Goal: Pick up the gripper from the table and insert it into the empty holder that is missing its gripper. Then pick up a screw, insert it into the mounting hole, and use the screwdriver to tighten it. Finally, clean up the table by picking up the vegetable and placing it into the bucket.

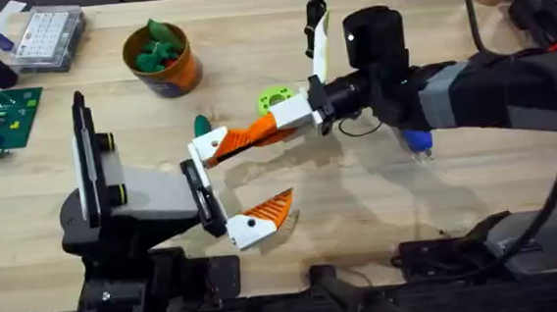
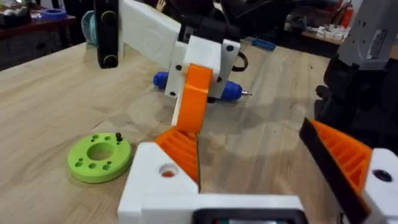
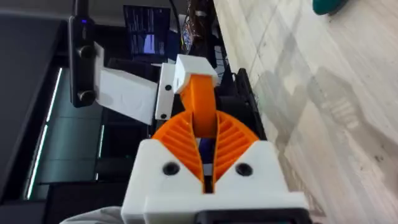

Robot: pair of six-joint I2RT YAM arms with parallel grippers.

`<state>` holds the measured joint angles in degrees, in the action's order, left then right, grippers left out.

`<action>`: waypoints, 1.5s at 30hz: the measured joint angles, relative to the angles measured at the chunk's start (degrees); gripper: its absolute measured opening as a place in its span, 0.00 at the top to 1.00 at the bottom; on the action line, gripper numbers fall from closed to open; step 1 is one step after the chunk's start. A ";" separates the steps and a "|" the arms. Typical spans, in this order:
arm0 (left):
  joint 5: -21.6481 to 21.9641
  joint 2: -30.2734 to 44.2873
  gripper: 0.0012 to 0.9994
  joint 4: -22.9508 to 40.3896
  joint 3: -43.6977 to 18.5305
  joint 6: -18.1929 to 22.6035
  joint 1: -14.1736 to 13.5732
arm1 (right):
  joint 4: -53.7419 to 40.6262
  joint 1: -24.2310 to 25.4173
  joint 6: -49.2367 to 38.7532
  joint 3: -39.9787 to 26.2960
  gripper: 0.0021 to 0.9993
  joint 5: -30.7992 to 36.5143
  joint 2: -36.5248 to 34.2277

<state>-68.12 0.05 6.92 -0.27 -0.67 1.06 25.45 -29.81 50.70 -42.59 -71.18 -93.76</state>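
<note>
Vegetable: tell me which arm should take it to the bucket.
Left, probably. The left gripper is open with the vegetable close beside it, and the bucket stands on its side. The right gripper is shut on an orange finger piece.

The loose white-and-orange gripper finger (image 1: 257, 131) is held level above the tabletop (image 1: 380, 198). The blue screwdriver (image 2: 225, 91) lies on its side on the wood. Dark-green vegetables (image 1: 160, 48) sit inside the orange bucket (image 1: 176, 73), which stands upright at the far left
</note>
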 joint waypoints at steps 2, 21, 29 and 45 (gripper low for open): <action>0.02 0.00 0.01 0.00 0.00 0.02 0.00 | -0.01 -0.03 0.11 0.00 0.92 0.05 0.00; -0.22 0.00 0.01 0.00 0.00 0.11 -0.02 | -0.21 -0.07 0.28 0.00 0.70 2.93 -0.01; -0.74 -0.01 0.01 0.08 -0.01 0.28 -0.02 | -0.38 -0.07 0.29 0.00 0.51 4.53 0.00; -1.09 0.00 0.01 0.15 -0.02 0.28 -0.02 | -0.45 -0.07 0.31 0.00 0.02 5.27 -0.01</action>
<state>-69.21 0.05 7.07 -0.30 -0.38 1.04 25.00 -29.89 51.01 -42.59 -65.91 -93.77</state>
